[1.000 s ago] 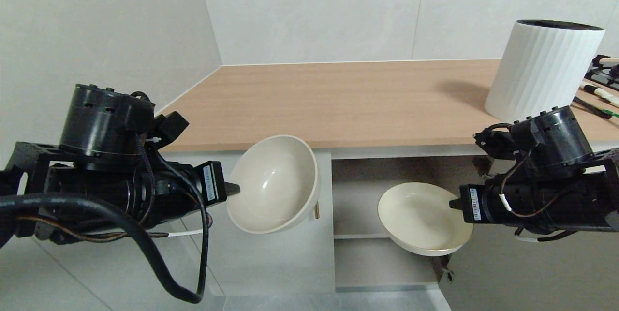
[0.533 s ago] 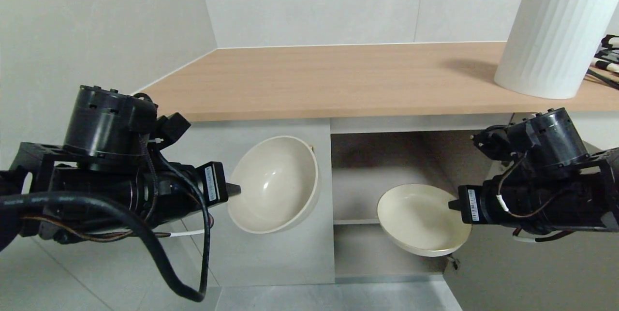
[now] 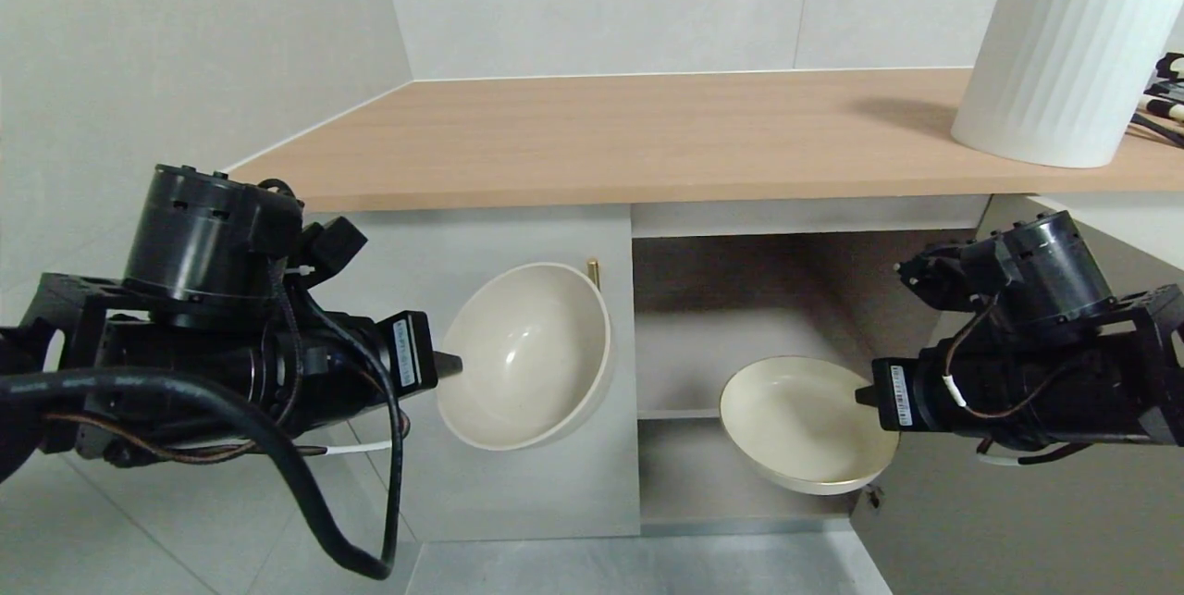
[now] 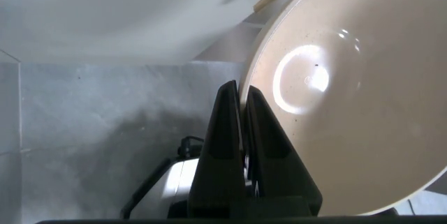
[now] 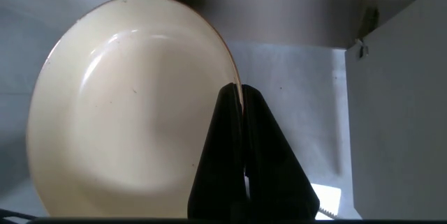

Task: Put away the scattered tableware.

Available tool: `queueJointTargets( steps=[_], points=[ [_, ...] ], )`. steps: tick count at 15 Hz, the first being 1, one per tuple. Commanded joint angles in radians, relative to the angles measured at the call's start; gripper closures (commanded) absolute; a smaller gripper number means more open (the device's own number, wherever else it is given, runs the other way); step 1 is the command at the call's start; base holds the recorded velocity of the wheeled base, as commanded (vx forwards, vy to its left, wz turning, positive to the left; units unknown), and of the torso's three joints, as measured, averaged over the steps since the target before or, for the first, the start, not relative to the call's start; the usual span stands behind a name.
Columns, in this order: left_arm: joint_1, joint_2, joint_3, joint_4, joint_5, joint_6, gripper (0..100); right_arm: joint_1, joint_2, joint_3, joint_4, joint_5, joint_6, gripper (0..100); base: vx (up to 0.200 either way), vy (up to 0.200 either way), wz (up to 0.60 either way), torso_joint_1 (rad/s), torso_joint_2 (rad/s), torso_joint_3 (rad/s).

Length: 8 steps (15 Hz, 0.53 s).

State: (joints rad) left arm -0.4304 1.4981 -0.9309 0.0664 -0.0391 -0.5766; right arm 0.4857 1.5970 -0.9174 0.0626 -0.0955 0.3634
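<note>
Though view lower, bowl and plate seemingly unmoved.

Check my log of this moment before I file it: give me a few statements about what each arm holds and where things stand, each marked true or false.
1. The left gripper has its jaws shut on the rim of the deep bowl. True.
2. The right gripper holds nothing. False: it is shut on the rim of the shallow plate.
3. The cabinet is open on its right side, showing a shelf. True.
4. The white ribbed container stands on the floor. False: it stands on the wooden countertop.
</note>
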Motion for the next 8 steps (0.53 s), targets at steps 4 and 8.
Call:
queueJointTargets(
  steps=[4,8],
  points=[
    [-0.017,0.062,0.014,0.004,-0.008,0.024,100,0.001,0.158,0.002,-0.093,-0.02,0.005,100,0.0,0.0,0.0,0.0,0.0,0.0],
    [-0.047,0.102,0.018,0.015,-0.005,0.024,100,-0.015,0.337,-0.003,-0.28,-0.039,0.063,100,0.0,0.0,0.0,0.0,0.0,0.0]
  ],
)
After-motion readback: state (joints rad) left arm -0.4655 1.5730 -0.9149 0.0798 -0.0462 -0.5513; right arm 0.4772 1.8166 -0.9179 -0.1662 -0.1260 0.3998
